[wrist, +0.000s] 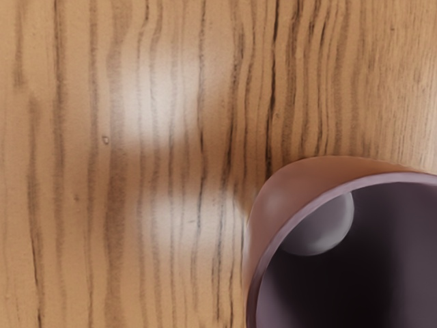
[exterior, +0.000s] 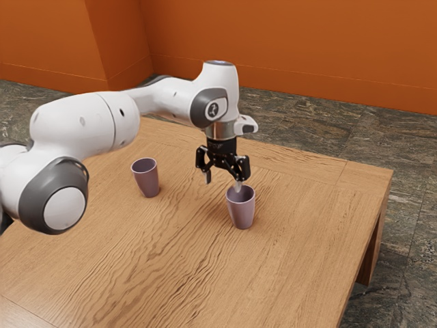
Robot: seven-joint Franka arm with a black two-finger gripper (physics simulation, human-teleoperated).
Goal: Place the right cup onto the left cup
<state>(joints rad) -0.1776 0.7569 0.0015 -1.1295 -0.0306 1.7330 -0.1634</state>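
On one wooden table (exterior: pixel 164 266), two upright purple cups (exterior: pixel 242 214).

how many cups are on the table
2. One cup stands just under the gripper; the other cup stands nearer the exterior view's left.

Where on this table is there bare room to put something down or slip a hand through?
The table is bare from the exterior view's right cup to the edge on that side, and below both cups in that view. Wood between it and the left cup is bare too, but the gripper hangs low there, crowding the right cup's rim.
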